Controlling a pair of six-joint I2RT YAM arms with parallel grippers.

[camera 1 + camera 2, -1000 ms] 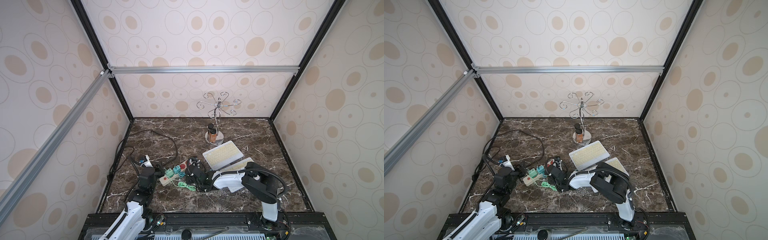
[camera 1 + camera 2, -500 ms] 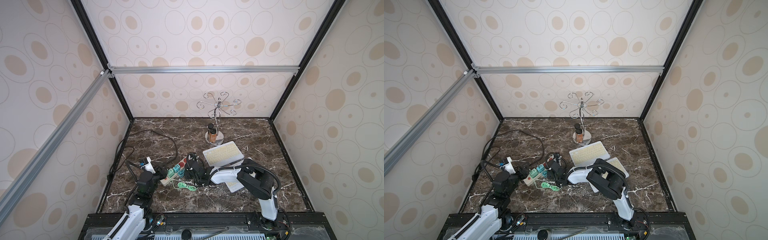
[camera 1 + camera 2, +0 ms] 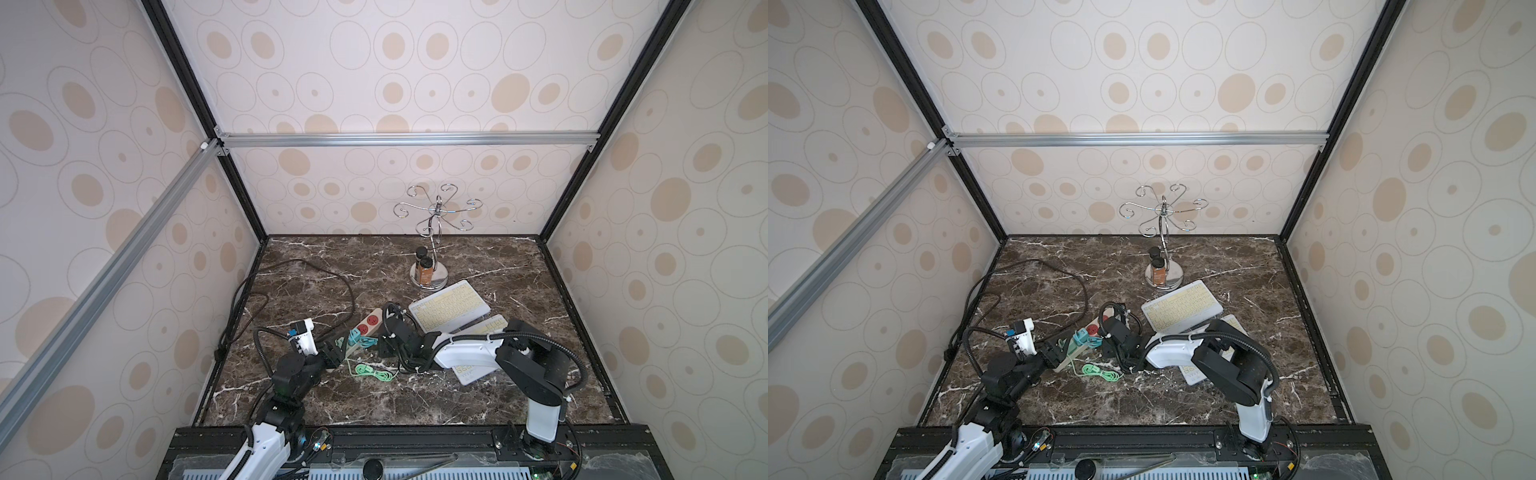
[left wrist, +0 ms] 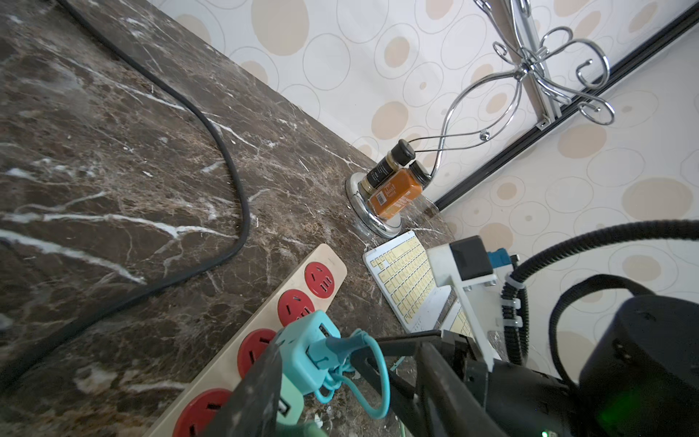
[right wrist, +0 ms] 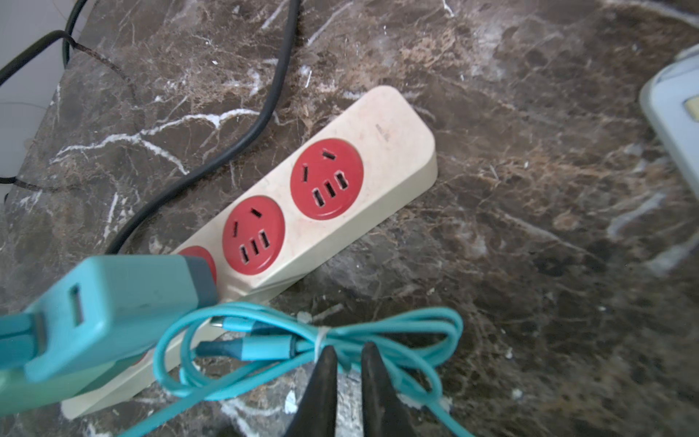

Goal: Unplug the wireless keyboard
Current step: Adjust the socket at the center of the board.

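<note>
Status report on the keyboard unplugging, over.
Left claw astride power strip charger end, grip unclear. Right claw nearly closed at bundled teal cable. Far keyboard: no cable seen entering it; second keyboard partly hidden under right arm. Green cable loose nearby.

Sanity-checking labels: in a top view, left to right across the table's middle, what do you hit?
left gripper → teal charger → right gripper → white keyboard. Power strip, green cable and metal stand overlap these, so left out.
</note>
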